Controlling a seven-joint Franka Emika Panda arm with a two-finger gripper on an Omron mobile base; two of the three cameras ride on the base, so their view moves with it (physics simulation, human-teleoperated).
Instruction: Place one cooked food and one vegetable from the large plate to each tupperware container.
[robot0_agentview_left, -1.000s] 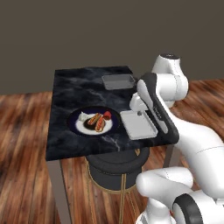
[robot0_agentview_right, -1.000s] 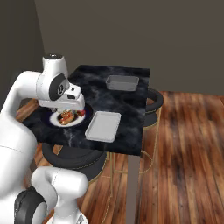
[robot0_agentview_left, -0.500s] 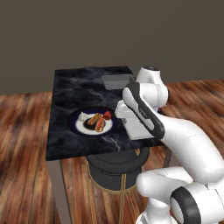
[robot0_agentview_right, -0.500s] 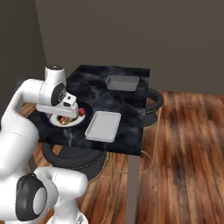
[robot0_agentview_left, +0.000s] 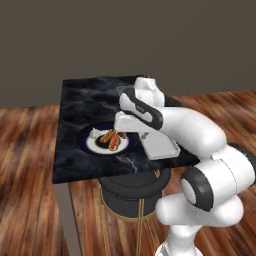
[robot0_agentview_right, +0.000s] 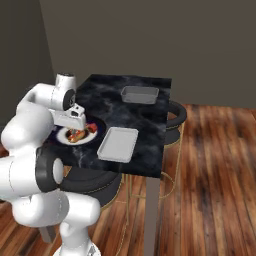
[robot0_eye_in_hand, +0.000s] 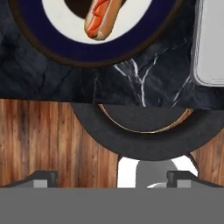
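Marbled black table (robot0_agentview_left: 80, 100) carries everything. Pincer (robot0_eye_in_hand: 113, 176): two dark tips, set wide apart, nothing between them, touching nothing. In the left base view the arm covers the far side of the large plate (robot0_agentview_left: 87, 145) and part of the pale tupperware container (robot0_agentview_left: 162, 147); the pincer itself is hard to make out there. Hand view cuts the plate off at the top, one hot dog (robot0_eye_in_hand: 98, 19) partly visible ahead of the tips; other food too small to identify. Count: one plate, just ahead of the pincer; two containers, the pale one beside the plate, the darker tupperware container (robot0_agentview_right: 140, 94) well beyond. Two black stools at the table.
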